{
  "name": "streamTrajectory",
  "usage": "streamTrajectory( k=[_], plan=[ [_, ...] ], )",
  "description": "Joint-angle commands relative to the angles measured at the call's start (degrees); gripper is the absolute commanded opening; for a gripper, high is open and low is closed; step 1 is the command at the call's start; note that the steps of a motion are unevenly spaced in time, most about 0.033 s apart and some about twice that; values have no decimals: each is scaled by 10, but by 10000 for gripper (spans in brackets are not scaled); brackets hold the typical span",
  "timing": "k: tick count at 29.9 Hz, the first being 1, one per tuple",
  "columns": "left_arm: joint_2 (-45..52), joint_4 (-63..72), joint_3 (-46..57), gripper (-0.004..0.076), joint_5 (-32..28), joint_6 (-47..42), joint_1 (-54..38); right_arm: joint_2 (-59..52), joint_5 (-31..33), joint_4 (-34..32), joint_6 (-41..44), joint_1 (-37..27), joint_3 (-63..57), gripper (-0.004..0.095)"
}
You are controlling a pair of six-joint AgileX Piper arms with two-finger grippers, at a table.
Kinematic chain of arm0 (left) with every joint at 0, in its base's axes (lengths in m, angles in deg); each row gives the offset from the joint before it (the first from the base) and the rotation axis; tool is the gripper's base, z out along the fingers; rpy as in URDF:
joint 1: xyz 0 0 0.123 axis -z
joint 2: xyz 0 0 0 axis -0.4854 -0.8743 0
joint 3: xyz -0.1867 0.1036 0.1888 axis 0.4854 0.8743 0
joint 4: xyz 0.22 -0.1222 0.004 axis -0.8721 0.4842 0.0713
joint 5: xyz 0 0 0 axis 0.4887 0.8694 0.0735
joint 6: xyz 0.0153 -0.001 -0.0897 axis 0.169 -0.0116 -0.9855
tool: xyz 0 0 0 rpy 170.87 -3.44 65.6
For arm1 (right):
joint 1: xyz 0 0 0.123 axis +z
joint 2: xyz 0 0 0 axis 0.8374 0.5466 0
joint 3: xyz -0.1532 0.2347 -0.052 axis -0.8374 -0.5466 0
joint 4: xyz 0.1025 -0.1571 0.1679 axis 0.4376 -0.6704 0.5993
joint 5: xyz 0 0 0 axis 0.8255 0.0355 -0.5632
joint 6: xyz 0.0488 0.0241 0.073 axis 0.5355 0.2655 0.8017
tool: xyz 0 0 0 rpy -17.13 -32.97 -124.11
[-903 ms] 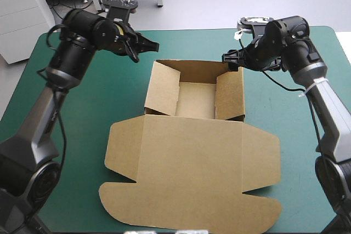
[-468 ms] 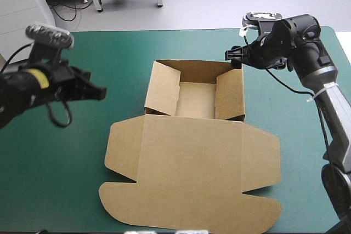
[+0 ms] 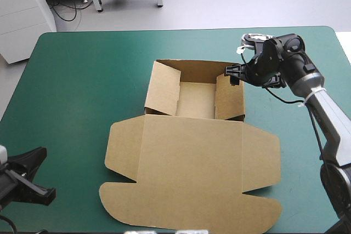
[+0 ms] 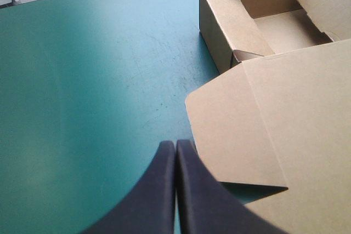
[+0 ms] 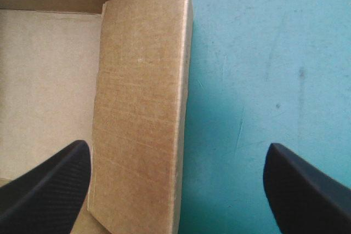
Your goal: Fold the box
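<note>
Box (image 3: pixel 189 135): brown board at the middle of the teal-green cover (image 3: pixel 82 91). The far part stands as an open tray (image 3: pixel 196 101) with its walls raised. The lid (image 3: pixel 192 184) lies flat on the cover and reaches toward the near edge, with a side flap spread to the left and another to the right.

Right gripper (image 3: pixel 233 73): at the tray's far right corner, above the right wall (image 5: pixel 140 108). Its black fingers (image 5: pixel 49 190) stand wide apart and hold nothing. In the right wrist view the wall runs between them, one finger on the tray's side and the other over bare cover to the right of the box. Whether either finger touches the board cannot be told.

Left gripper (image 4: pixel 175 145): near the table's near left corner, over bare cover just left of the lid's left flap. Its fingers are pressed together in one pointed arch with nothing between them. The tray lies ahead of it, farther off and to the right.
</note>
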Motion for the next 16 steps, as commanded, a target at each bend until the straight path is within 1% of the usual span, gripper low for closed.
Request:
streamTrajectory(
  k=[1,6,8,16],
  plan=[
    [32,-1,35,-32,-49,-2,2,-3,-29,16,1,-3,10,788],
    [53,-1,87,-32,-54,1,2,26,-36,33,-1,-3,10,788],
    [58,-1,110,-32,-60,26,2,41,-36,38,-3,-2,10,788],
    [58,5,183,-32,-87,35,2,79,-10,38,-10,-2,10,782]
  ],
)
